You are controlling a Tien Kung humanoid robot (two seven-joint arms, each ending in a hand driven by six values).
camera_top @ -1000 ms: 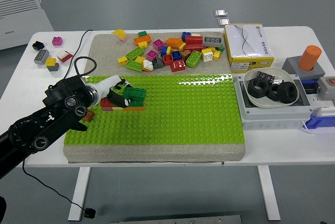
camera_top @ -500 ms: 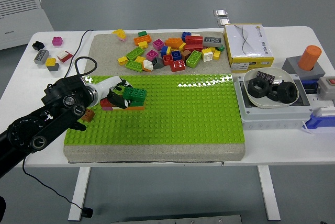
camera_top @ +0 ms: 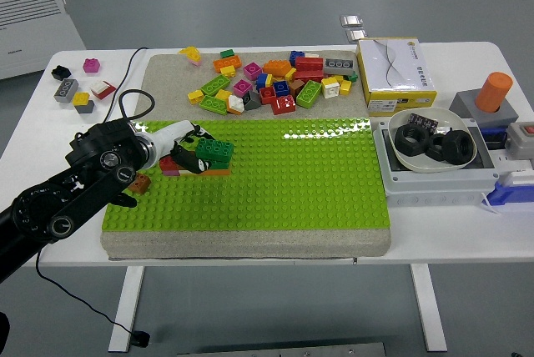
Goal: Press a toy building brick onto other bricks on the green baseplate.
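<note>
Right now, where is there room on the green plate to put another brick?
Most of the green plate is bare: everything right of the small brick stack up to the grey box. It is crowded at the left hand and at the loose brick pile behind.

Green brick [camera_top: 215, 150] atop bricks [camera_top: 196, 167] on green baseplate [camera_top: 275, 178].

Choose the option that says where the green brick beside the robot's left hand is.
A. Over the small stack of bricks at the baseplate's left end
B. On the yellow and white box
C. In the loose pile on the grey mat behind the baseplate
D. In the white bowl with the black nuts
A: the left hand holds the green brick on the low stack of bricks at the left end of the green baseplate.
</note>
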